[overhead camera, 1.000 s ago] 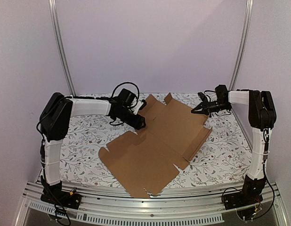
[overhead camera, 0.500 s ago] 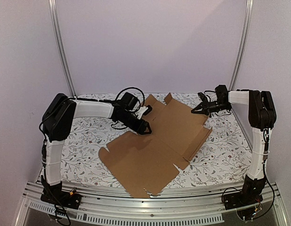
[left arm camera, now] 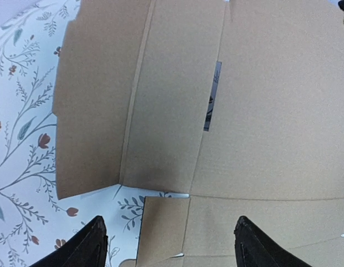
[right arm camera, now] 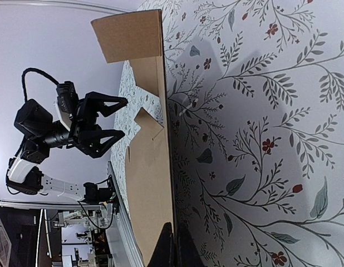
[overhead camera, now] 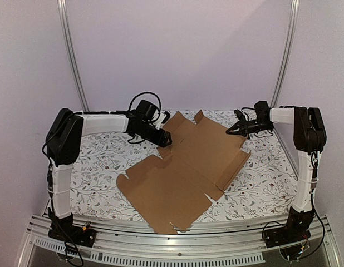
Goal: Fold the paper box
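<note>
Fingers (left arm camera: pixel 94 247) on the left gripper (overhead camera: pixel 165 142) are hanging spread wide with nothing between them, just above the paper box (overhead camera: pixel 183 167) at its 10 o'clock corner. Right gripper (overhead camera: pixel 233 129) fingers (right arm camera: pixel 173 250) are sitting pressed together at the 2 o'clock edge, apparently pinching the cardboard there. I can't fully confirm contact.

Box is lying as an open die-cut sheet mid-table (overhead camera: pixel 99 167), with the side flap (overhead camera: pixel 236 169) at 3 o'clock tilting up slightly.

Risks I'm seeing:
- Right pinch is biting only a thin edge, so a lift could be slipping off or tearing the corrugate.
- Sheet is lying unpinned, so a one-sided pull is likely dragging or rotating it.
- Left fingers landing off the crease (left arm camera: pixel 134 111) would be bending the panel in the wrong place.
</note>
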